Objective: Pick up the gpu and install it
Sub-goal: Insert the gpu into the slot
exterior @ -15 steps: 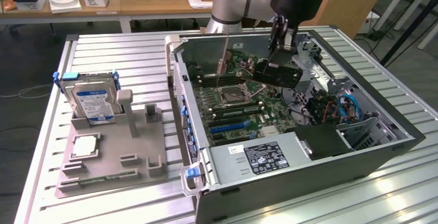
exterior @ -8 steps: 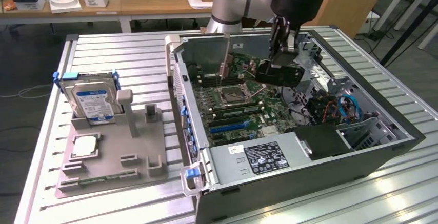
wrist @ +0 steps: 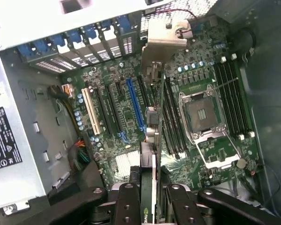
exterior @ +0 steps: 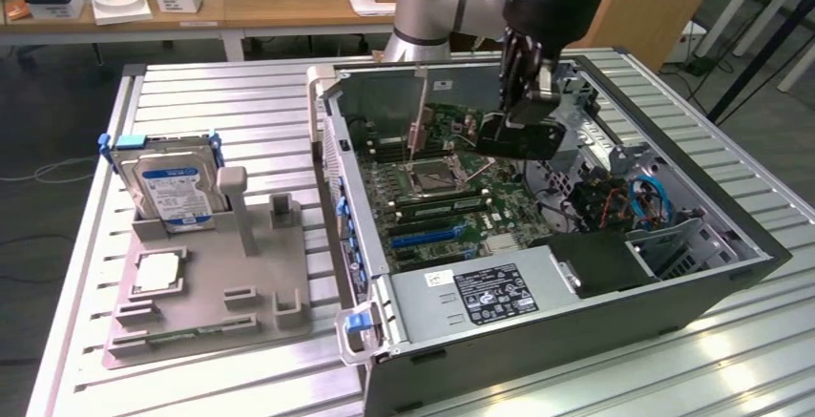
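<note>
The gpu shows in the wrist view as a slim dark strip seen edge-on, with its silver end bracket at the far end. My gripper is shut on it, one black finger on each side of the card. It hangs above the motherboard, beside the long blue slot and apart from it. In the exterior view my gripper reaches down into the open computer case, holding the dark gpu over the board.
An open processor socket and memory slots lie beside the card. The power supply fills the case's near corner. At the exterior view's left, a grey fixture carries a hard drive and a square silver chip.
</note>
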Controlling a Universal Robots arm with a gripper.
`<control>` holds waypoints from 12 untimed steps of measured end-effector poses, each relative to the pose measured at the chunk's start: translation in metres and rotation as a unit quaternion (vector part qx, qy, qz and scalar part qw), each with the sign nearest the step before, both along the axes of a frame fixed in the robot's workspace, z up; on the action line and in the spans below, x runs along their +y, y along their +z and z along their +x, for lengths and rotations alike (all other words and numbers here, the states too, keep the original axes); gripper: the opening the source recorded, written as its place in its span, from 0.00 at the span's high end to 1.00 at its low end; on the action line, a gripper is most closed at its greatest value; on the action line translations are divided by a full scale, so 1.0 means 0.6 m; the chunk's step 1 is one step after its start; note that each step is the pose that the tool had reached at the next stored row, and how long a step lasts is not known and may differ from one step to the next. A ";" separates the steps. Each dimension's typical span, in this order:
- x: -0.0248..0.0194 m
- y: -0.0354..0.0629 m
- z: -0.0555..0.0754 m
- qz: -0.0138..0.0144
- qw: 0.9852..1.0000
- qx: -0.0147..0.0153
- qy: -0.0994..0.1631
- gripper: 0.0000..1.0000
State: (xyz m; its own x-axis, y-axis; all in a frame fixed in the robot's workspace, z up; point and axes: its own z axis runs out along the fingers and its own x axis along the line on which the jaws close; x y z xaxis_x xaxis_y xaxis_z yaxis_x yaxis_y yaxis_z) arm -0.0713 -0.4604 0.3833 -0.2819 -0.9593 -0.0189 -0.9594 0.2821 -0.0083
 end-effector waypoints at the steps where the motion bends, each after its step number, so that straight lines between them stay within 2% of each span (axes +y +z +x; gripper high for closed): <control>1: 0.0000 0.000 0.000 0.000 1.000 0.000 0.006 0.74; 6: -0.0001 -0.002 0.000 0.000 0.999 0.000 0.039 0.74; 12: 0.0000 -0.004 0.000 0.001 0.997 0.000 0.077 0.74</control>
